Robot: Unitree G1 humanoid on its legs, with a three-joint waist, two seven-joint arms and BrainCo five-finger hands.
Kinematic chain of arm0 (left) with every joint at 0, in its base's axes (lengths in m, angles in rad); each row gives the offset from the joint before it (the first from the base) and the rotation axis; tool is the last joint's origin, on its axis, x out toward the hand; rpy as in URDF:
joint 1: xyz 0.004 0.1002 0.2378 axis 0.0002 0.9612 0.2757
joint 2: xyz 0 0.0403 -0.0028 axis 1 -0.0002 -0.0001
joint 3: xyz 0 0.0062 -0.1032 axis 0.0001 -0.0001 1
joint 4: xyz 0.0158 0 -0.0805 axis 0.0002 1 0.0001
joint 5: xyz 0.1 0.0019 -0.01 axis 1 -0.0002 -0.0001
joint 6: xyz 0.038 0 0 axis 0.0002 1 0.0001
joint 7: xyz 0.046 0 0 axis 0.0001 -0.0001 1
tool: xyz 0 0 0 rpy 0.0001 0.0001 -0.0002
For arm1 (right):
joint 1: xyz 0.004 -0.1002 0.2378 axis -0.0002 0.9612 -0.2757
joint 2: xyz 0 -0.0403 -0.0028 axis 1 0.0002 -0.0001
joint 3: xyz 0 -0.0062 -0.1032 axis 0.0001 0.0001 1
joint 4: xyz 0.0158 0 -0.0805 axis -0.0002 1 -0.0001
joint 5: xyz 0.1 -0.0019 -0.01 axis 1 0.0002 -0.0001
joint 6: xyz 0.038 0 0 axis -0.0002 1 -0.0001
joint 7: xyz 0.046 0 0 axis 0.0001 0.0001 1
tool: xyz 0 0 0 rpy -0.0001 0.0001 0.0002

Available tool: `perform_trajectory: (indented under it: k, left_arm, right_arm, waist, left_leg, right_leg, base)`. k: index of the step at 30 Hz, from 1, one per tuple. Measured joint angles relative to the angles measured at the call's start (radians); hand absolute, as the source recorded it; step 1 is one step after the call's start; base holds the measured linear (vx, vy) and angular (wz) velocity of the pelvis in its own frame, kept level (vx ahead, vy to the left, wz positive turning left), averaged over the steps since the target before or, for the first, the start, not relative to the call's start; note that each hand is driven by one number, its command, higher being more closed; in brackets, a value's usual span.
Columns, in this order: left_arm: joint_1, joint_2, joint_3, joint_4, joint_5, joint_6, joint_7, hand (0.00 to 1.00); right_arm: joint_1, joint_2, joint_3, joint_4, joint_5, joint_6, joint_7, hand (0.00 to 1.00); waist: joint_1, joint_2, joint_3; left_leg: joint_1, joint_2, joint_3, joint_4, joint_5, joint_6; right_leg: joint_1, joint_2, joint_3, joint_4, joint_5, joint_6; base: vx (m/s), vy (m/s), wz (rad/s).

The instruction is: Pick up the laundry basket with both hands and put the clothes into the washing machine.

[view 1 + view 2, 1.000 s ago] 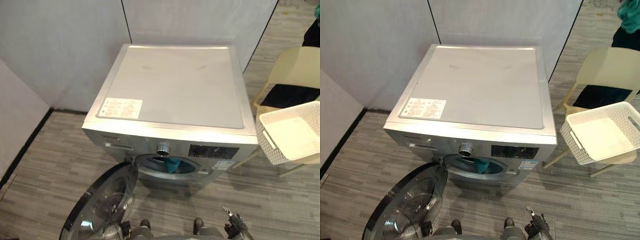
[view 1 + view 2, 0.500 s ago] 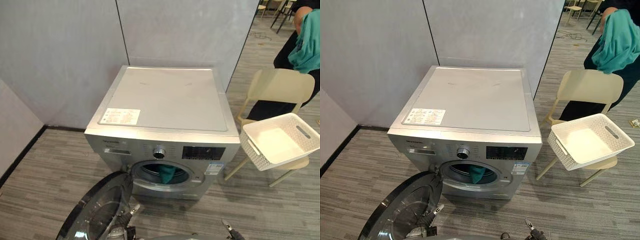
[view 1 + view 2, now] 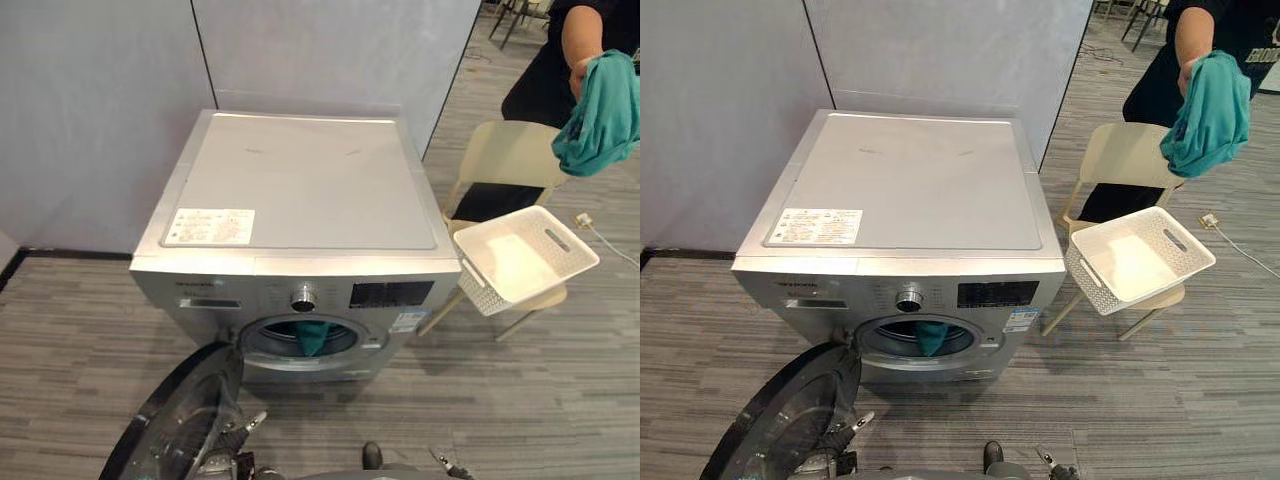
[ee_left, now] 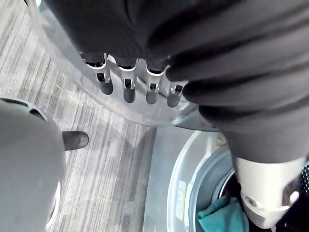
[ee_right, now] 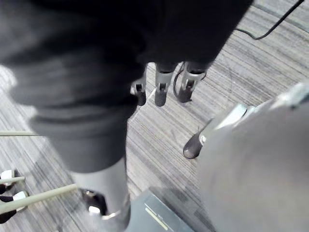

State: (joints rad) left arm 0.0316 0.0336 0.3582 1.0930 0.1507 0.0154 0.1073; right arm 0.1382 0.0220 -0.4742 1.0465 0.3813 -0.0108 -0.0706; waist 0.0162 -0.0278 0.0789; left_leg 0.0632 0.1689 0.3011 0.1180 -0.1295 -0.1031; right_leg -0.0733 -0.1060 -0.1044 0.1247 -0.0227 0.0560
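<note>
door: the round glass door point(image 3: 175, 425) hangs wide open at the low left, near the floor. a step or an arm swing that way could bump it.
left hand: the left hand point(image 4: 126, 87) hangs just above that door, fingers loose and straight, holding nothing. it is the hand most likely to knock the glass.
cloth in the drum: a teal cloth point(image 3: 311, 335) sits in the round mouth of the washing machine point(image 3: 300, 180), and part of it droops over the lip. i think shutting the door now would pinch it.
right hand: the right hand point(image 5: 161, 89) hangs low over the floor, fingers loose, holding nothing.
laundry basket: the white laundry basket point(image 3: 480, 292) rests on a pale chair point(image 3: 505, 155) just right of the machine. it looks empty and seems to stick out past the seat. both hands are well apart from it. a grab on one side alone could tip it off.
person: a person point(image 3: 545, 70) stands behind the chair and holds a second teal cloth point(image 3: 600, 115) up above the basket. a reach now could meet that arm, or lift the basket before the cloth is in.
</note>
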Motion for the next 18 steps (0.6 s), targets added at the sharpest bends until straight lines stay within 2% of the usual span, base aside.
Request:
perform_trajectory:
  k: [4, 6, 11, 14, 16, 18]
  left_arm:
    - [-0.010, -0.014, 0.005, -0.001, -0.001, 0.000, 0.000, 0.00]
    - [-0.010, -0.012, 0.003, -0.001, -0.001, 0.000, 0.000, 0.00]
    - [-0.004, 0.006, -0.044, -0.001, -0.012, -0.001, 0.003, 0.00]
    - [0.001, 0.011, -0.047, 0.000, -0.031, 0.001, 0.007, 0.00]
    - [0.001, 0.029, -0.047, 0.000, -0.035, 0.001, 0.011, 0.00]
    - [0.007, 0.032, -0.047, -0.002, -0.036, 0.001, 0.021, 0.00]
  right_arm:
    - [-0.014, -0.005, 0.000, -0.010, 0.001, 0.000, 0.010, 0.00]
    - [-0.017, -0.005, 0.001, -0.004, 0.001, 0.000, 0.010, 0.00]
    - [-0.050, -0.016, 0.038, 0.009, 0.003, 0.000, 0.009, 0.00]
    - [-0.067, -0.027, 0.083, 0.008, 0.010, -0.003, 0.009, 0.00]
    - [-0.073, -0.029, 0.093, 0.007, 0.013, -0.007, 0.008, 0.00]
    - [-0.072, -0.030, 0.093, 0.008, 0.014, -0.012, 0.007, 0.00]
  waist:
    - [-0.001, 0.021, 0.008]
    - [-0.002, 0.015, 0.005]
    - [-0.001, 0.011, 0.002]
    - [-0.003, 0.015, 0.004]
    - [-0.003, 0.026, 0.010]
    - [-0.002, 0.025, 0.012]
  left_leg:
    - [-0.023, 0.003, -0.032, 0.025, -0.014, 0.008]
    - [-0.031, -0.012, -0.053, 0.028, -0.017, 0.006]
    - [-0.027, -0.001, -0.059, 0.013, -0.014, 0.001]
    - [-0.005, 0.030, -0.048, 0.005, -0.010, -0.021]
    - [0.000, 0.080, -0.043, 0.045, -0.024, -0.051]
    - [-0.022, 0.114, -0.044, 0.134, -0.022, -0.058]
  right_leg:
    - [-0.006, -0.008, -0.012, 0.012, -0.006, 0.007]
    - [0.003, -0.019, -0.026, 0.008, -0.020, 0.012]
    - [0.039, -0.007, -0.046, -0.053, -0.003, 0.018]
    - [0.055, 0.025, -0.043, -0.058, -0.007, 0.009]
    - [0.055, 0.072, -0.041, -0.037, -0.029, -0.021]
    - [0.058, 0.098, -0.026, -0.017, -0.052, -0.047]
  base:
    - [0.02, 0.004, 0.11]
    - [-0.03, 0.009, 0.26]
    - [-0.02, -0.018, 0.11]
    - [0.05, -0.088, -0.10]
    - [0.08, -0.138, -0.16]
    - [0.09, -0.140, -0.25]
